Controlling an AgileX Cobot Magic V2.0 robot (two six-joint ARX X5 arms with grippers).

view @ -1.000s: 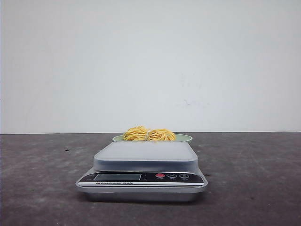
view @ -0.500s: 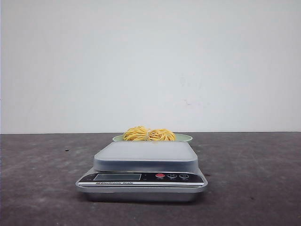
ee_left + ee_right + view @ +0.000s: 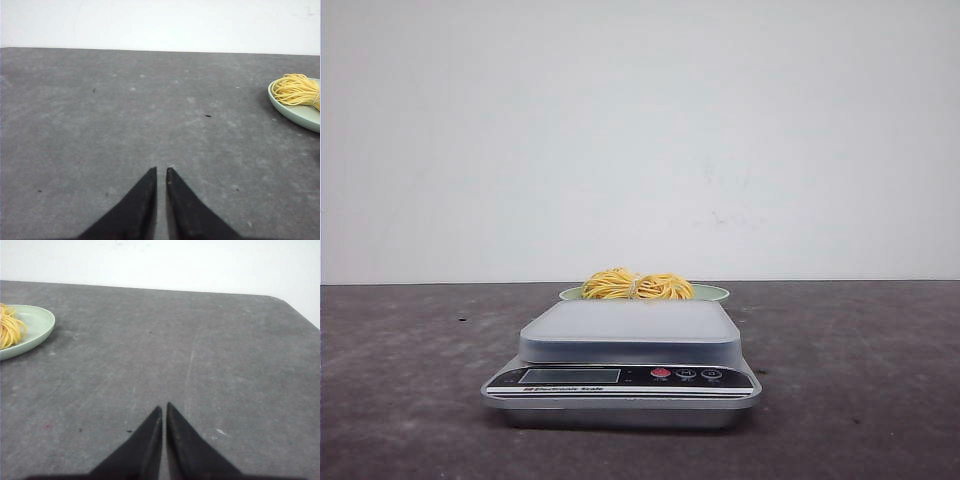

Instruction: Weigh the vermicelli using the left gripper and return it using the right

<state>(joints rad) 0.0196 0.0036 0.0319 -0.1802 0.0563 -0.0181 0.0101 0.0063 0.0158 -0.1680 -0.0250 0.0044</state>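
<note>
The dark grey table (image 3: 410, 400) fills the lower part of every view, with a plain white wall (image 3: 640, 130) behind it. On the table stands a silver kitchen scale (image 3: 625, 360), its flat weighing platform (image 3: 630, 322) bare and its display panel with a red button (image 3: 661, 373) facing the front camera. Behind the scale, partly hidden by it, sits a pale green plate (image 3: 712, 292). The vermicelli (image 3: 636, 286) lies on that plate, a yellow coil tied round the middle with a whitish band.

The left gripper (image 3: 161, 172) hangs over bare table, its two black fingers drawn together with only a thin slit between the tips, holding nothing. The plate and vermicelli (image 3: 296, 90) lie well ahead of it and off to one side, at the edge of its view.

The right gripper (image 3: 164, 409) is likewise nearly closed and empty, its tips almost touching above bare table. The plate (image 3: 35, 327) lies well ahead and off to the other side, with only a few noodle strands (image 3: 9, 330) showing.
</note>
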